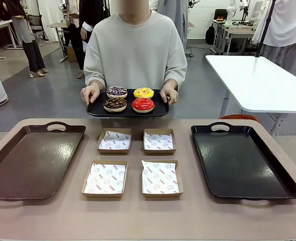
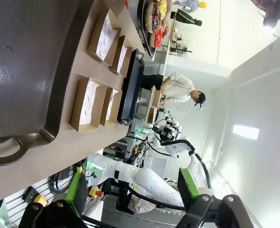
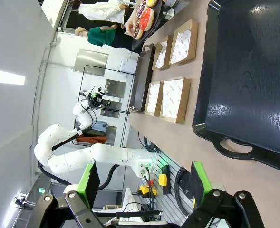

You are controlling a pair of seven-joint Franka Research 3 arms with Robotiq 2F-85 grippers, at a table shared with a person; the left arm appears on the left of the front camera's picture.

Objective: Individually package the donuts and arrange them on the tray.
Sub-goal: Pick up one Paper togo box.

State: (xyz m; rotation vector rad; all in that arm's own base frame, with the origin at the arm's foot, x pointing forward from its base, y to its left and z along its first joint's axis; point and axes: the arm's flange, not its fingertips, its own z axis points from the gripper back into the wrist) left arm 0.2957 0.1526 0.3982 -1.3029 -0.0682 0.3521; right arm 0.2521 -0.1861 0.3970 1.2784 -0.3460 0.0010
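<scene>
Across the table a person holds a small black tray (image 1: 95, 110) in both hands. On it lie a sprinkled chocolate donut (image 1: 117, 92), a yellow donut (image 1: 143, 93), a dark chocolate donut (image 1: 115, 104) and a red donut (image 1: 143, 104). The donuts (image 2: 156, 19) sit at the top edge of the left wrist view, far from my open left gripper (image 2: 132, 190). My right gripper (image 3: 144, 185) is also open and holds nothing, with the donuts (image 3: 144, 19) far off at the top of its view.
Several paper-lined cardboard boxes (image 1: 105, 178) stand open in the table's middle. A large brown tray (image 1: 27, 160) lies to their left and a large black tray (image 1: 240, 160) to their right. A white table (image 1: 258, 80) stands behind at the right.
</scene>
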